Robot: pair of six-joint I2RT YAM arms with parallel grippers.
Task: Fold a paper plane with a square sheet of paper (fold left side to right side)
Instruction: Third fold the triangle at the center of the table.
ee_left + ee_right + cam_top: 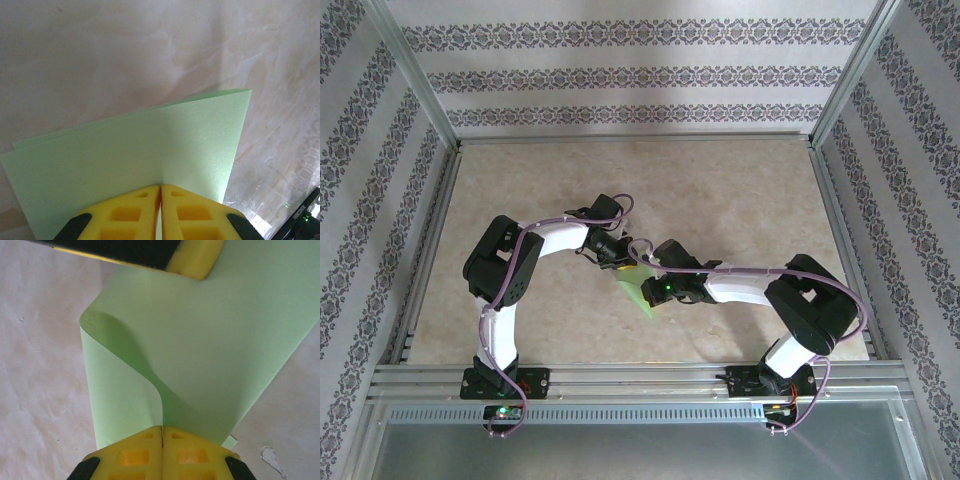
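Note:
The square sheet of paper point(638, 286) is light green and hangs doubled over between the two arms at the table's middle. My left gripper point(620, 262) is shut on it. In the left wrist view the yellow fingertips point(160, 188) pinch the sheet point(150, 145), whose two layers lie broad side up over the table. My right gripper point(656, 288) is also shut on the paper. In the right wrist view its fingertips point(162, 430) clamp the sheet point(215, 350) beside a soft curl. The left gripper's yellow finger point(195, 257) holds the far edge. The paper is a bent sheet, not a dart shape.
The beige marble tabletop point(740, 190) is bounded by aluminium rails point(620, 378) in front and patterned walls on the other sides. A small white mark point(272, 460) lies on the table near the right gripper. The right arm's green light point(305, 216) is close to the paper.

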